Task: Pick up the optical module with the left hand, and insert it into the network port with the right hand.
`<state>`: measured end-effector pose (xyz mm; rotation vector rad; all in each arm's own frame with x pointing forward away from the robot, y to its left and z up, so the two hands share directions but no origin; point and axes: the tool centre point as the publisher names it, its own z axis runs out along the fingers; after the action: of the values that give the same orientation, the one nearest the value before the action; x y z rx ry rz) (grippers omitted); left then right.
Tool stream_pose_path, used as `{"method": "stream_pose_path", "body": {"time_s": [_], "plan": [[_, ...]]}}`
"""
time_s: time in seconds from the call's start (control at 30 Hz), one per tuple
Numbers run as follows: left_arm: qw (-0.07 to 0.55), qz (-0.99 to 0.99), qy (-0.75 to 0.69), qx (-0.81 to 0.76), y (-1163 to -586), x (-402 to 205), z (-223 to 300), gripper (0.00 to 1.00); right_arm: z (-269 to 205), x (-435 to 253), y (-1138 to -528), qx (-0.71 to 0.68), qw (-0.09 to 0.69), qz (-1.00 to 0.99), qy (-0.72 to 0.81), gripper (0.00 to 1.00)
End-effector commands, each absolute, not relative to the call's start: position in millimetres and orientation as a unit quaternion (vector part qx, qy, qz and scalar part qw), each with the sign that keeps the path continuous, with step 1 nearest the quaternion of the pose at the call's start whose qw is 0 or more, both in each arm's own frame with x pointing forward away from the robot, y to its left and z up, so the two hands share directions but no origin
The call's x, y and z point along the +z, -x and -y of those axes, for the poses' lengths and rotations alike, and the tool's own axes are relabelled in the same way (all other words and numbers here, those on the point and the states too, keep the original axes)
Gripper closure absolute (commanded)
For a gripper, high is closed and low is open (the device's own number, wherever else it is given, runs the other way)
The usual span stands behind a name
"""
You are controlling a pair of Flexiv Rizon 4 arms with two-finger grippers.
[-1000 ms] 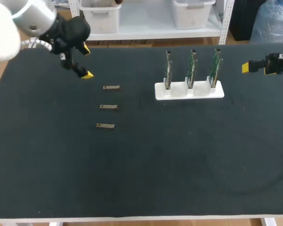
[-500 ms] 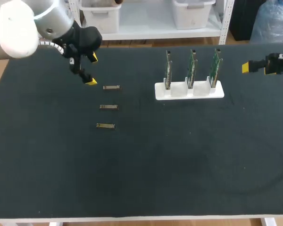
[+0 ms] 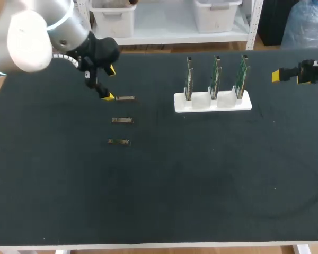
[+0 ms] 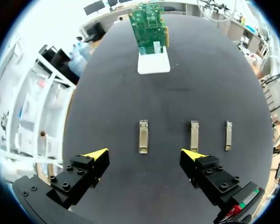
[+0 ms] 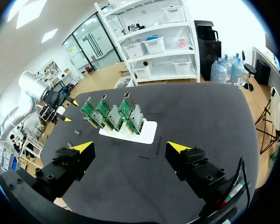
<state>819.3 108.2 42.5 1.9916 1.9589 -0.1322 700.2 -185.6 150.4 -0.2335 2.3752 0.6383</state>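
Left gripper point(image 4: 144, 156) spread open, a module point(image 4: 143, 136) just ahead of it, right gripper point(image 5: 130, 148) also open, near the white stand point(image 3: 212, 101) of green boards point(image 3: 214, 74)

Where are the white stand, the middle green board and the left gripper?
white stand point(image 3: 212, 102): head view, on its front wall.
middle green board point(image 3: 214, 74): head view, on its edge, halfway up.
left gripper point(image 3: 110, 83): head view, midway between its two yellow tips.
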Motion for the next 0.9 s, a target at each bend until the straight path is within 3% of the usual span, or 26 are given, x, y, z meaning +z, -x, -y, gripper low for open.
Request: {"method": "stream_pose_path", "body": {"time_s": [0.03, 0.9], "plan": [[0.17, -0.691, -0.702, -0.023, -817, 42, -100, 0.0, 185, 151, -699, 0.242, 0.33, -0.908, 0.088, 0.0], [0.111, -0.719, -0.686, 0.013, -817, 7, -96, 0.0, 185, 151, -699, 0.242, 0.33, -0.908, 0.088, 0.0]]}}
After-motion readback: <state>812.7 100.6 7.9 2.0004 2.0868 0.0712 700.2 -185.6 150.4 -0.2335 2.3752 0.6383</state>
